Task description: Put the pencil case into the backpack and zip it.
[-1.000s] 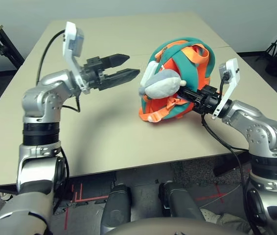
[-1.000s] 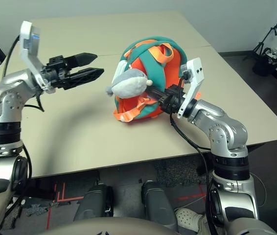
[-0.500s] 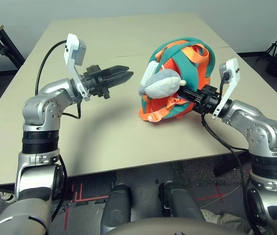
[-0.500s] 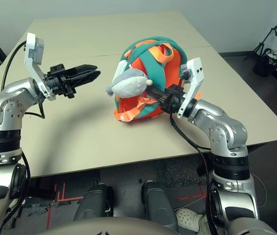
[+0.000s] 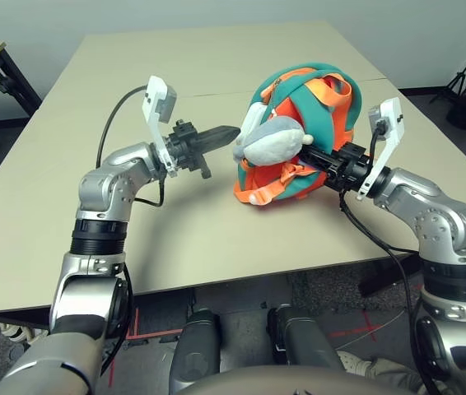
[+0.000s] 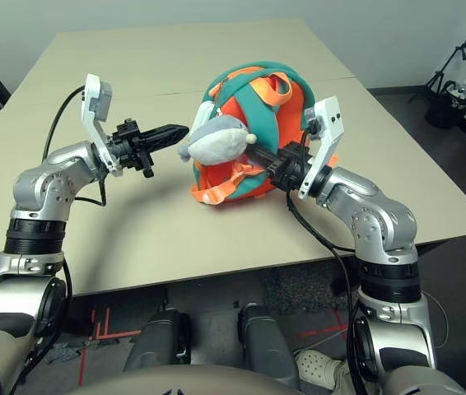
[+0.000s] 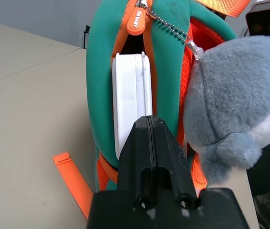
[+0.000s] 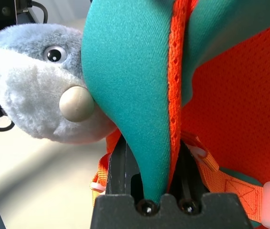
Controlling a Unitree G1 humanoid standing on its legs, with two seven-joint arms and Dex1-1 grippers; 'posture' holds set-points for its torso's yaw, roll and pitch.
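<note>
Backpack [image 5: 319, 115] sits on the tabletop [image 5: 175, 239]. White pencil case [image 7: 131, 95] pokes out of its open zip. Left jaws [image 7: 149, 121] are shut and empty. Right jaws [image 8: 155, 162] pinch a teal strap [image 8: 135, 81].

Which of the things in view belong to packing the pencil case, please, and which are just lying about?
For the job:
- pencil case, partly in the backpack opening
- backpack
- zip pull

Just about:
- tripod
- light-coloured shoe on the floor
</note>
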